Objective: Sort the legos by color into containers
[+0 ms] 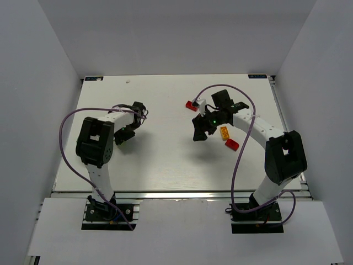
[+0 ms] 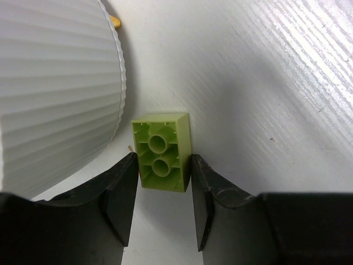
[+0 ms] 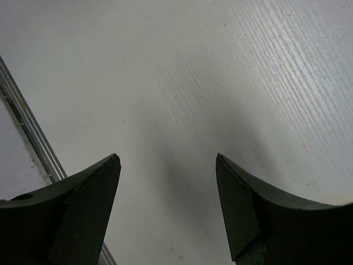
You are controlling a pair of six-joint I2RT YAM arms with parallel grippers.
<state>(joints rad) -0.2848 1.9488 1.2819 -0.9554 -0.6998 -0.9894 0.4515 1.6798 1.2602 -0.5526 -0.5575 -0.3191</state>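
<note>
My left gripper [image 2: 164,165] is closed on a lime green brick [image 2: 161,154], which is underside up with both fingertips against its sides, right beside the ribbed outer wall of the white dish [image 2: 60,94]. In the top view this gripper [image 1: 123,137] is at the table's left, and I cannot make out the dish there. My right gripper [image 1: 199,132] is open and empty above bare table near the middle; it also shows in the right wrist view [image 3: 168,165]. A red brick [image 1: 191,105], an orange brick [image 1: 224,132] and another red brick [image 1: 232,145] lie around the right arm.
A yellow-orange bit [image 2: 115,21] shows behind the dish's rim. The table's metal edge rail [image 3: 27,138] runs along the left of the right wrist view. White walls enclose the table [image 1: 165,165] on three sides.
</note>
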